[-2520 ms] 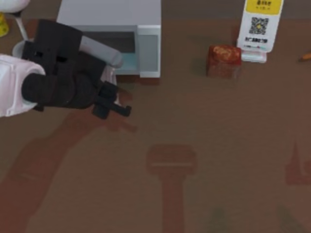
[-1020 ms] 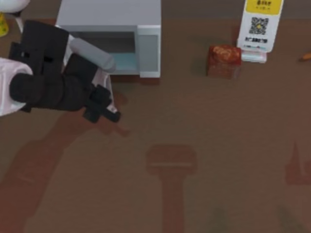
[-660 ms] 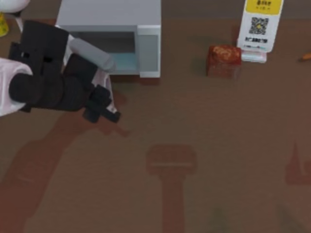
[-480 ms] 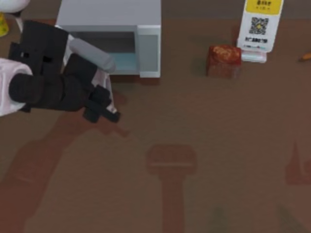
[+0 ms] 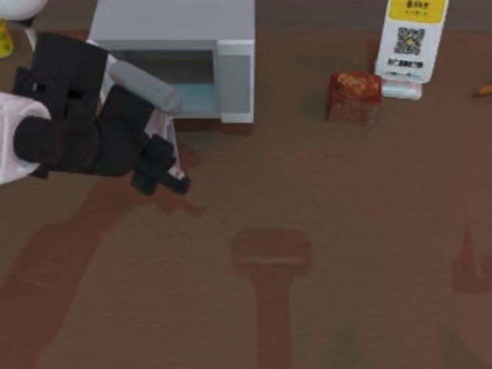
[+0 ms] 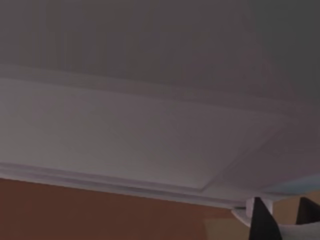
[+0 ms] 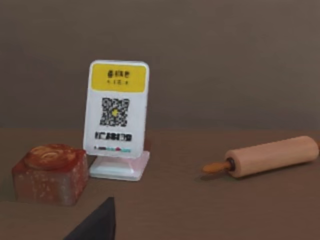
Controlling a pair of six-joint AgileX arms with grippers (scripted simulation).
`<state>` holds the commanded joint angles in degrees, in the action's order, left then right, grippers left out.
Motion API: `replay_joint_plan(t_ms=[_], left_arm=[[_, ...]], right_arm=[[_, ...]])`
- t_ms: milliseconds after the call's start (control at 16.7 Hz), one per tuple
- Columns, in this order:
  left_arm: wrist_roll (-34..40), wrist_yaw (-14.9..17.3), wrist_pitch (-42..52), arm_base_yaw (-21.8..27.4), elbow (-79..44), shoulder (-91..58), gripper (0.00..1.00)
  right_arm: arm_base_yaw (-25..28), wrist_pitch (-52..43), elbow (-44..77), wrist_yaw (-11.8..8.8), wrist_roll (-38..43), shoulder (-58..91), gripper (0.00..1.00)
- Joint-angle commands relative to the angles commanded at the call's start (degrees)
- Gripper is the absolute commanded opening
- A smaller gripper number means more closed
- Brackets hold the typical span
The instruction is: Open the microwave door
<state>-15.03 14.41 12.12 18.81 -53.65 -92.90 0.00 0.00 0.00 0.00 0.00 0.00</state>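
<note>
The silver-grey microwave (image 5: 173, 19) stands at the back left of the table, its pale bluish floor (image 5: 198, 96) exposed beside the narrow control panel (image 5: 237, 81). The microwave door (image 5: 146, 83) is swung out toward the front left. Its grey window panel (image 6: 125, 130) fills the left wrist view. My left gripper (image 5: 163, 173) is shut on the door's pale handle strip (image 6: 287, 232), a dark fingertip (image 6: 262, 222) on each side of it. My right arm is outside the top view. Only a dark part of its gripper (image 7: 99, 225) shows in its wrist view.
A red-brown block (image 5: 355, 96) and a white-and-yellow QR sign (image 5: 411, 38) stand right of the microwave. A wooden rolling pin (image 7: 272, 156) lies at the far right edge. A white object (image 5: 19, 6) sits in the back left corner.
Since 2.5 s ago my left gripper has moved left and slightly toward the front, swinging the door wider open. Over the last second nothing has visibly moved.
</note>
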Motion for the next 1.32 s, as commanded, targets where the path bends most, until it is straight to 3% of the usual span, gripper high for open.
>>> replay_joint_plan(t_ms=[480, 900, 1320], left_arm=[[0.04, 0.52, 0.18, 0.28, 0.05, -0.02, 0.00], [-6.77, 5.02, 2.31, -3.18, 0.69, 1.01, 0.00], [-6.77, 5.03, 2.32, -3.18, 0.70, 1.01, 0.00]], right_arm=[[0.00, 0.00, 0.00, 0.00, 0.00, 0.00, 1.00], [0.00, 0.00, 0.00, 0.00, 0.00, 0.00, 1.00], [0.00, 0.00, 0.00, 0.00, 0.00, 0.00, 1.00]])
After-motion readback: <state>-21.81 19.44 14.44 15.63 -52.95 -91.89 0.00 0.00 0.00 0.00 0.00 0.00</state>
